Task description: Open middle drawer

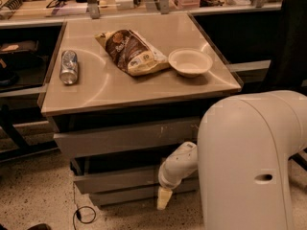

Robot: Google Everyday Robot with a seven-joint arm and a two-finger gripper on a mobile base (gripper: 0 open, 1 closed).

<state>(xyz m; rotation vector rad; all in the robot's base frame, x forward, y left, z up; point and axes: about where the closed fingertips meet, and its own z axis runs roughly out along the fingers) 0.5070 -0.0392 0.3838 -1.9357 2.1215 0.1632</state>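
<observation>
Low before middle drawer (115, 180), pincer (163, 199)

My big white arm (249, 157) fills the near right corner and runs off the edge. It hides the right end of the middle drawer (115, 180). My gripper (164, 199) hangs low in front of the drawers, near the floor. The words on the bag (132, 51) are too small to read. The far shelf (43, 14) is cut off at the top.
</observation>
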